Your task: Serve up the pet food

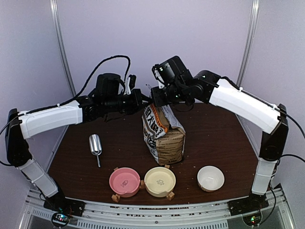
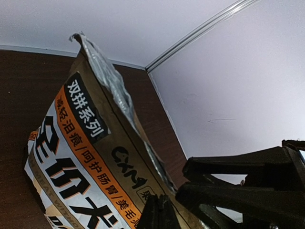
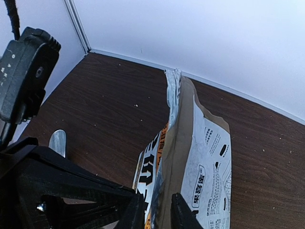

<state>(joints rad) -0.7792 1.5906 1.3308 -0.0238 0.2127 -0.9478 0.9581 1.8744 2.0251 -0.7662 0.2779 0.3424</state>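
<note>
The kraft-brown printed bag stands upright in the middle of the table, its torn top rim pointing up. No pet food shows; it is hidden inside the bag. My left gripper reaches the bag's top from the left. In the left wrist view its fingers are pressed together on the bag's upper rim. My right gripper comes in from the right. In the right wrist view it straddles the top rim of the bag, jaws narrow with one finger on each side.
A shiny metal scoop lies left of the bag, also seen in the right wrist view. Along the front edge stand a pink bowl, a yellow bowl and a white bowl. Walls close in behind.
</note>
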